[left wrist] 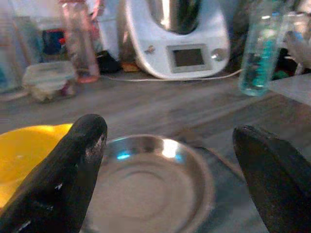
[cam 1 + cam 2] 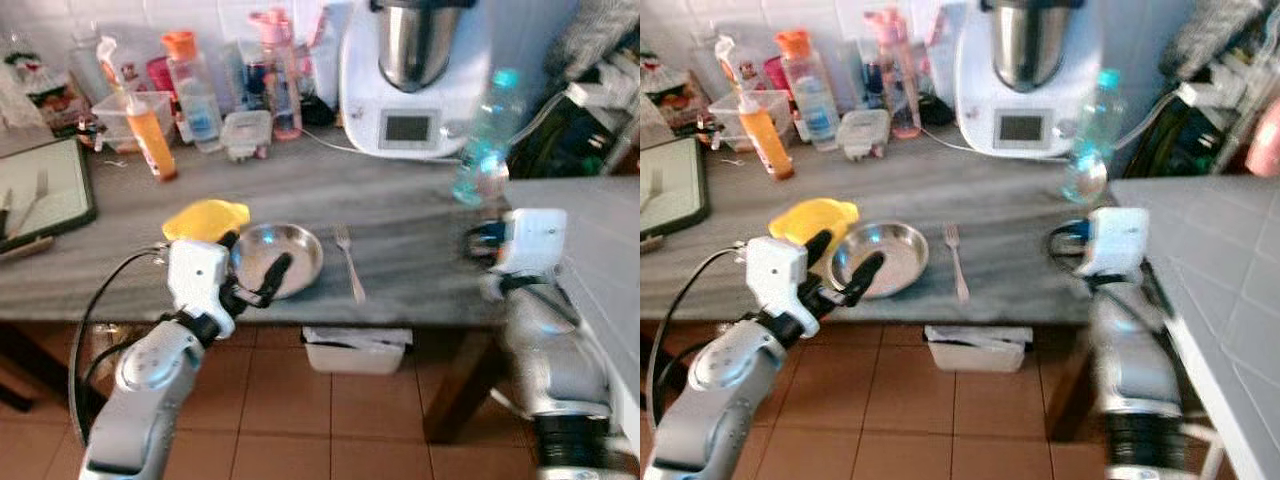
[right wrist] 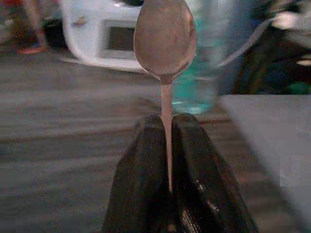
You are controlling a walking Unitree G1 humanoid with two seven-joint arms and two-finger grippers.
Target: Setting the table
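From the head cameras, a grey counter [image 2: 400,200] runs across in front of the robot, and near its front edge sits a round steel plate [image 2: 290,255] with a fork [image 2: 349,262] lying just to its right, tines pointing away. A yellow bowl [image 2: 205,218] lies against the plate's left side. The left gripper [image 2: 262,285] reaches in over the near rim of the plate, its black fingers spread apart with nothing between them. The right gripper [image 2: 478,245] is held at the counter's right end, near a clear water bottle with a teal cap [image 2: 485,135]. Along the back stand a white kitchen machine [image 2: 415,75], an orange bottle [image 2: 150,130], a pink bottle [image 2: 278,70] and a small plastic container [image 2: 246,133]. In the left wrist view, the two fingers [image 1: 68,174] stand wide on either side of the plate [image 1: 146,189], holding nothing, with the yellow bowl [image 1: 26,150] beside it. In the right wrist view, the fingers [image 3: 146,189] are pressed together on the handle of a spoon [image 3: 165,41], whose bowl sticks up in front of the kitchen machine [image 3: 97,34] and bottle [image 3: 199,82].
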